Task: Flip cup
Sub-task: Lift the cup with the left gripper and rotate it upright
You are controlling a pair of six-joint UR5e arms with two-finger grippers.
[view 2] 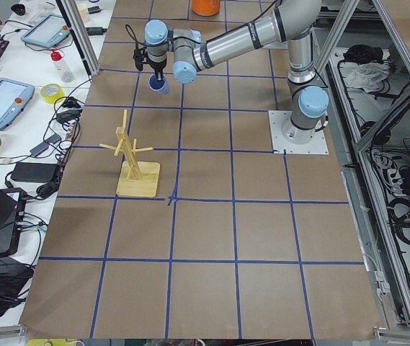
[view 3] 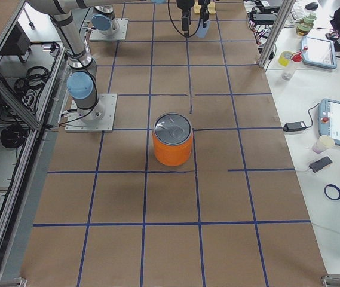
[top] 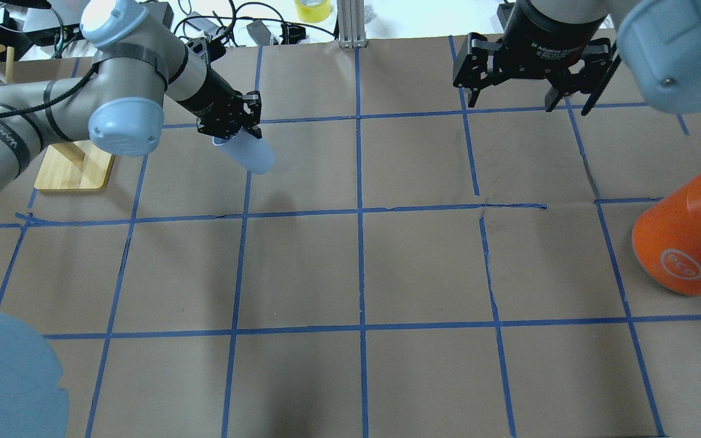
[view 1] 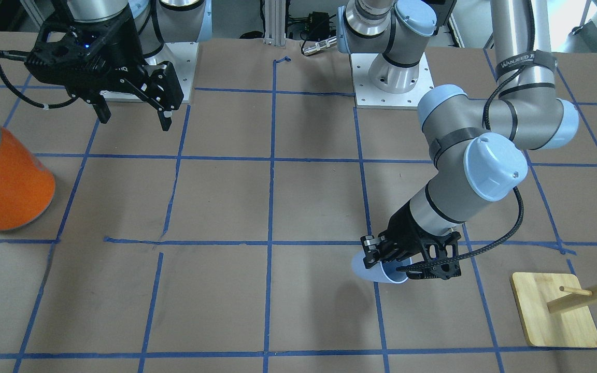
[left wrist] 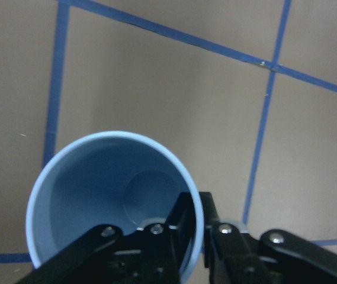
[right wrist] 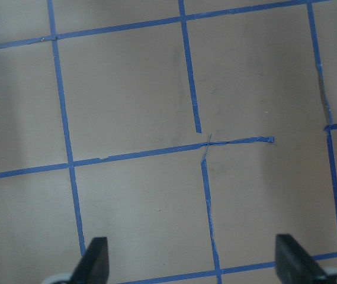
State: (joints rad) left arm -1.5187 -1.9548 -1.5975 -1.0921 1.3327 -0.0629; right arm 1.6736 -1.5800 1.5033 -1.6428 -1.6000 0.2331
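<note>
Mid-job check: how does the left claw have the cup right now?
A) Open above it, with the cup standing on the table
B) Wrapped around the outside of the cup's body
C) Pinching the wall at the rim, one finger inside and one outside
C: the left wrist view shows the left claw shut on the rim of the cup, one finger inside its mouth and the other outside the wall.

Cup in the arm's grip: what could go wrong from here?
The left gripper pinches the cup only by its thin rim wall, one finger inside and one outside, so the tilted cup might slip or twist loose. Let go at this tilt, it would likely land on its side and roll.
</note>
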